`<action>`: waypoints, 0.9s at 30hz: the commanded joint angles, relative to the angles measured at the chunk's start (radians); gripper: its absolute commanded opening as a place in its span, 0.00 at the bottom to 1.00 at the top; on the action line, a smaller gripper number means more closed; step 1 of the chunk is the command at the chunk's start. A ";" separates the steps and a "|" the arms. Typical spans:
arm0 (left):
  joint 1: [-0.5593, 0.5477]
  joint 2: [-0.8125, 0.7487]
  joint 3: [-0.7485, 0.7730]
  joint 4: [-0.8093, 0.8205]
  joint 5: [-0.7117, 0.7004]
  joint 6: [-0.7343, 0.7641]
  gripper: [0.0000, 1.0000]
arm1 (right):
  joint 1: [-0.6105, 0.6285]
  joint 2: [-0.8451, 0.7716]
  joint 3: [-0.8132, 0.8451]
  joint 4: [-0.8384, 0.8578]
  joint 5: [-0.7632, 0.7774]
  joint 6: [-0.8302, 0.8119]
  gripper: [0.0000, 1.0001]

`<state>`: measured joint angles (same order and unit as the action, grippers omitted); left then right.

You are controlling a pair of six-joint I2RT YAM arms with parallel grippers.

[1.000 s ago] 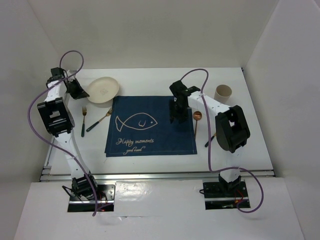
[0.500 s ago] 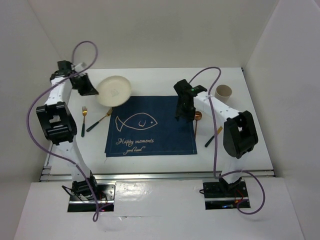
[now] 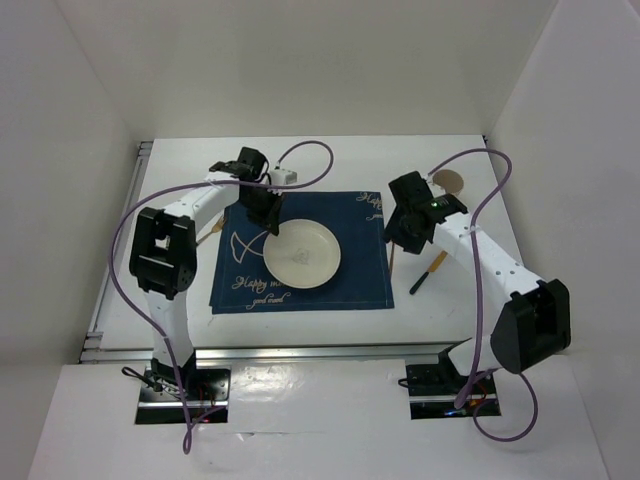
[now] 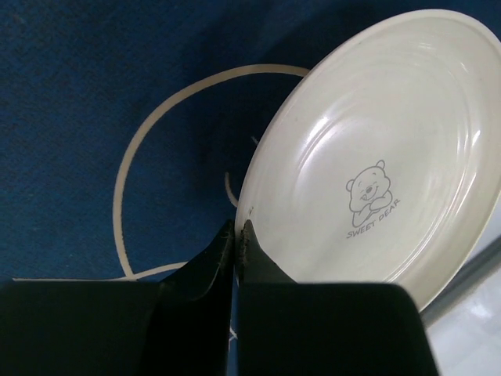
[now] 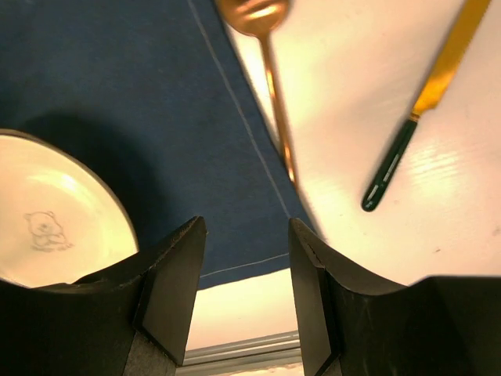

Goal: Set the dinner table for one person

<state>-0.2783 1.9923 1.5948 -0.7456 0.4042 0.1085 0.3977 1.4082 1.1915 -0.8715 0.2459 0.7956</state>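
Observation:
The white dinner table [image 3: 330, 160] carries a navy placemat [image 3: 350, 285] with a white fish outline. A cream plate [image 3: 302, 252] with a bear print lies over the mat's middle. My left gripper [image 3: 268, 222] is shut on the plate's far left rim. In the left wrist view its fingertips [image 4: 237, 231] pinch the rim of the plate [image 4: 376, 157] above the mat [image 4: 78, 117]. My right gripper [image 3: 400, 228] is open and empty over the mat's right edge. In the right wrist view its open jaws [image 5: 246, 235] stand over the mat [image 5: 156, 102], near the plate [image 5: 55, 227].
A copper spoon [image 5: 270, 63] lies just right of the mat, its handle [image 3: 393, 262] showing below the right gripper. A gold knife with a dark handle [image 3: 428, 272] [image 5: 415, 117] lies further right. A beige cup [image 3: 450, 182] stands behind the right arm. A fork [image 3: 207, 235] shows left of the mat.
My left gripper has carried the plate from the table's back left to over the middle of the placemat. My right gripper has moved right, off the mat's right part to over the spoon.

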 commanded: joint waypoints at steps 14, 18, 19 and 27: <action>-0.055 0.065 -0.047 0.138 -0.129 0.019 0.00 | 0.006 -0.095 -0.090 0.054 0.038 -0.002 0.58; -0.055 0.053 -0.056 0.149 -0.159 0.019 0.00 | -0.013 -0.039 -0.090 0.020 0.035 0.024 0.59; -0.055 0.053 -0.056 0.149 -0.159 0.019 0.00 | -0.023 -0.002 -0.090 0.011 0.035 0.024 0.59; -0.064 0.053 -0.065 0.138 -0.125 0.040 0.16 | -0.045 0.153 -0.090 0.058 0.026 -0.056 0.51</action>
<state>-0.3317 2.0449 1.5314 -0.6170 0.2775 0.1131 0.3676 1.5402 1.1038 -0.8471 0.2520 0.7742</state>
